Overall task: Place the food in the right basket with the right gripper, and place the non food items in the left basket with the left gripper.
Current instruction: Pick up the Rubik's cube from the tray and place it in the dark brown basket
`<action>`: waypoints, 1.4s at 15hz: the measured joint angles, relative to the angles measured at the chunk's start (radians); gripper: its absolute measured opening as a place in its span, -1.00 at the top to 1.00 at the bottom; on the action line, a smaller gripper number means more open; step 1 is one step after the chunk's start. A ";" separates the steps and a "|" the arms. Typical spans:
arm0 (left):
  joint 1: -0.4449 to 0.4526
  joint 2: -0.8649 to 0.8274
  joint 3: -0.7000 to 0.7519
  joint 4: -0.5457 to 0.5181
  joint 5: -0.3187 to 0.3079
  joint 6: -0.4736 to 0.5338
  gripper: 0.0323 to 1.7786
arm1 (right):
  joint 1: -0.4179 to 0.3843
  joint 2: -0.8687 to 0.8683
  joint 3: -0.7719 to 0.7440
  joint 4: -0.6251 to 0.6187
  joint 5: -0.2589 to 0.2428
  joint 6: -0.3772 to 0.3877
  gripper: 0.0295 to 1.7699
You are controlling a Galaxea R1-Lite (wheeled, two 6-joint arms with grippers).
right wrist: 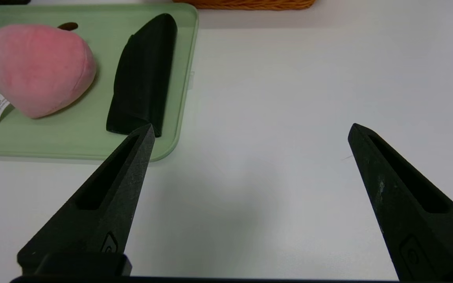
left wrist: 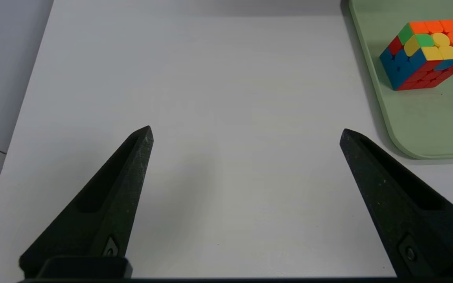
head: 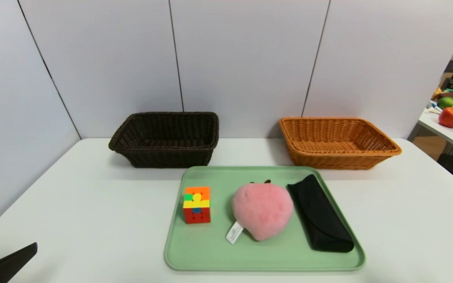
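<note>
From the head view, a green tray [head: 266, 251] sits on the white counter [head: 73, 204], holding a colour cube [head: 197, 204] at its left, a pink plush peach [head: 263, 210] in the middle and a black case [head: 321, 214] at its right. The peach's stem end is mostly hidden behind its body. Beyond the tray stand the dark left basket [head: 165, 138] and the orange right basket [head: 336, 142], both apart from it. Two dark fingertips of the left gripper [head: 6, 264] show at the near left corner, one barely; the right gripper is barely a sliver at the near right edge.

From the left wrist view, the left gripper [left wrist: 246, 131] hangs over bare counter, jaws spread wide with nothing between them. The tray is cut off beside the cube [left wrist: 427, 53].

From the right wrist view, the right gripper [right wrist: 250, 127] has its jaws wide apart and empty, one fingertip overlapping the case's near end, probably above it. Only the bottom of the right basket's near side shows.
</note>
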 joint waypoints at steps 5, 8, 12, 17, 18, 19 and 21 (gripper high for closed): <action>-0.001 0.174 -0.116 0.009 -0.092 -0.003 -0.90 | 0.008 0.225 -0.203 0.182 0.031 -0.005 -0.92; -0.004 0.256 -0.189 0.015 -0.150 0.001 -0.90 | 0.010 0.329 -0.251 0.188 0.037 -0.005 -0.92; -0.093 0.372 -0.254 0.016 -0.147 -0.027 -0.90 | 0.030 0.437 -0.287 0.197 0.042 -0.004 -0.92; -0.223 0.510 -0.373 0.061 -0.097 -0.171 -0.90 | 0.086 0.549 -0.350 0.202 0.036 -0.005 -0.92; -0.253 0.538 -0.394 0.066 -0.078 -0.191 -0.90 | 0.094 0.574 -0.365 0.202 0.035 -0.006 -0.92; -0.286 0.566 -0.412 0.074 -0.061 -0.217 -0.90 | 0.099 0.598 -0.379 0.202 0.034 -0.007 -0.92; -0.362 0.626 -0.451 0.103 -0.011 -0.285 -0.90 | 0.103 0.641 -0.397 0.201 0.031 -0.006 -0.92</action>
